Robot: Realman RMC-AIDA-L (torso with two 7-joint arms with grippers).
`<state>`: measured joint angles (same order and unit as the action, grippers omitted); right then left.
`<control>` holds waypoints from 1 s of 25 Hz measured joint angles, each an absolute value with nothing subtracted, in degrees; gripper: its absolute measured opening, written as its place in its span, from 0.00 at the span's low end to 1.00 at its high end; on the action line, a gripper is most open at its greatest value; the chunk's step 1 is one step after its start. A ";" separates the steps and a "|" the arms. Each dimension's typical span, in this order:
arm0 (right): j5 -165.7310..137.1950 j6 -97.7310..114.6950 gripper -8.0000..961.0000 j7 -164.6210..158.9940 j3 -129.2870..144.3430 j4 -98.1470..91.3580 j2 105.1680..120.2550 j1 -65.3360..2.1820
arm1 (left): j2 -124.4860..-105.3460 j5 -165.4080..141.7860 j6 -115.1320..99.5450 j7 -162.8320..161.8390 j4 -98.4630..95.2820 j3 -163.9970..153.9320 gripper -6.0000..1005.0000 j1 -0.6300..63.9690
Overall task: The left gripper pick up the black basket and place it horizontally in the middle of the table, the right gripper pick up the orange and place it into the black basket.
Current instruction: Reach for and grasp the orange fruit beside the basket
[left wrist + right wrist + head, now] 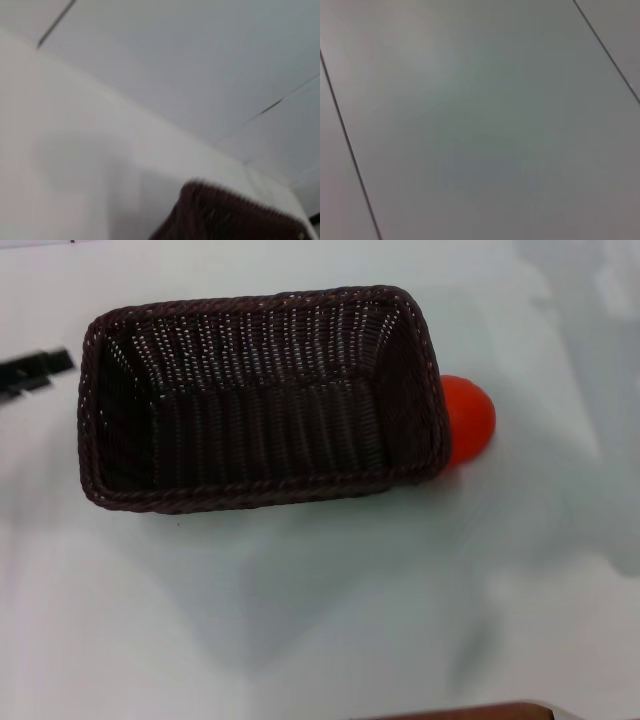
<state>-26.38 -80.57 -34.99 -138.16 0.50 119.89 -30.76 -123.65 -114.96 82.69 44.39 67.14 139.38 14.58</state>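
So from where I'm standing, the basket [262, 397] part looks pretty much sorted. It's sitting flat on the table [320, 620], long side running left to right, roughly in the middle, open side up and nothing inside it. I'd call that step done, or close enough.

The left gripper [35, 370] is off at the far left edge, close beside the basket's left end but not touching it. Only a thin black bit of it shows, so I honestly can't tell whether it's spread or pinched together. It isn't holding anything that I can see. Its wrist camera just catches one woven corner of the basket [235, 215] low down, with bare table around it.

The orange [468, 420] is the bit that's left. It's on the table tucked right up against the basket's right end, looks like it's touching the rim or as good as, and partly hidden behind it. Definitely outside, not in.

The right gripper isn't anywhere in sight; its camera only shows plain pale panels with thin dark seams.

My guess: half done. The right arm has to come in, grab the orange and drop it in the basket. Being jammed against the basket wall could make that grab a bit awkward, since there's not much room on that side.
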 joint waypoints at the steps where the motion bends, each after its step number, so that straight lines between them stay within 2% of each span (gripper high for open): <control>1: -26.78 -80.56 0.98 -36.65 -137.75 1.03 119.76 -30.63 | -123.65 -113.28 83.69 48.04 67.23 141.82 0.53 14.62; 5: -31.53 -78.10 0.98 -45.88 -132.43 7.10 118.70 -29.03 | -123.96 -103.60 85.93 64.25 65.89 147.96 0.53 13.59; 7: -36.72 -75.58 0.98 -51.75 -128.52 12.34 117.33 -27.91 | -124.21 -95.11 86.35 74.68 62.38 148.99 0.53 12.46; 9: -43.61 -73.27 0.97 -58.66 -125.04 17.62 115.25 -27.12 | -124.22 -85.46 87.13 86.16 56.00 148.93 0.53 11.68; 10: -49.07 -72.26 0.97 -63.66 -123.24 20.81 113.75 -26.91 | -124.23 -77.04 89.58 99.31 46.98 148.77 0.53 11.99; 12: -59.19 -71.67 0.96 -73.72 -120.98 26.51 110.69 -26.84 | -124.22 -74.37 90.80 104.27 43.73 148.79 0.53 12.28; 14: -69.47 -71.82 0.96 -83.32 -119.96 32.74 108.38 -26.86 | -124.17 -70.64 93.58 114.06 37.75 148.80 0.53 13.31; 18: -91.12 -75.68 0.94 -101.24 -119.96 46.18 105.02 -27.30 | -124.25 -67.23 96.48 127.29 29.81 148.89 0.53 15.52; 21: -106.47 -81.97 0.93 -110.57 -121.38 55.03 103.74 -28.82 | -124.17 -66.36 96.14 129.44 27.38 149.22 0.53 16.83; 25: -121.62 -91.01 0.92 -116.50 -123.36 60.06 103.61 -33.04 | -124.07 -66.20 94.71 129.81 26.41 149.30 0.53 17.89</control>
